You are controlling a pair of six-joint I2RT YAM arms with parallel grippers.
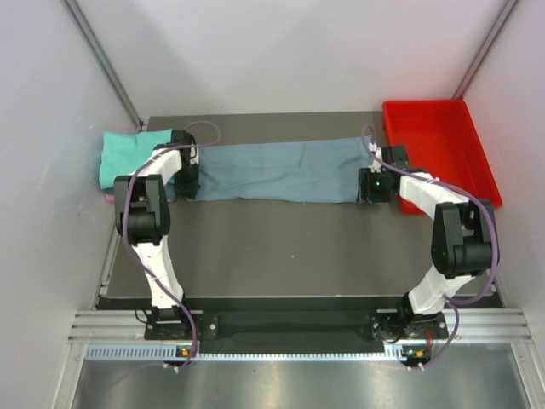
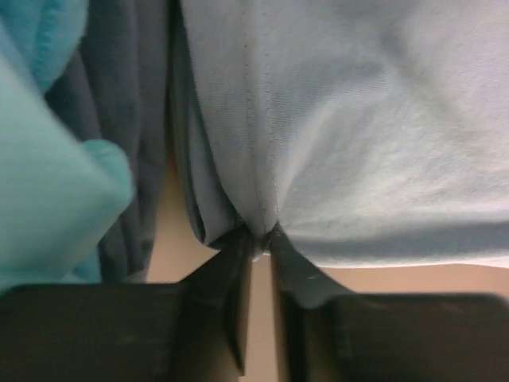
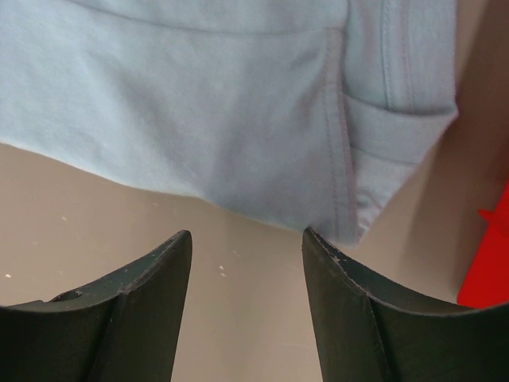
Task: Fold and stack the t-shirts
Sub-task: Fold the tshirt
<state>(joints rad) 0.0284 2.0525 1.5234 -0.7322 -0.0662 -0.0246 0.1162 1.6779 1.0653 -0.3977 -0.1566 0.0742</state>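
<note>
A dusty grey-blue t-shirt (image 1: 277,170) lies stretched in a long band across the far part of the table. My left gripper (image 1: 186,183) is shut on its left end; in the left wrist view the fingertips (image 2: 262,239) pinch a fold of the pale cloth (image 2: 358,143). My right gripper (image 1: 368,189) is open and empty at the shirt's right end; in the right wrist view the fingers (image 3: 246,247) stand apart just short of the hemmed edge (image 3: 238,119). A bright teal t-shirt (image 1: 128,153) lies bunched at the far left and also shows in the left wrist view (image 2: 48,159).
A red plastic tray (image 1: 438,149) stands at the far right, close to my right arm; its corner shows in the right wrist view (image 3: 489,263). A bit of pink cloth (image 1: 109,197) peeks from under the teal shirt. Grey walls enclose the table on the left, right and back.
</note>
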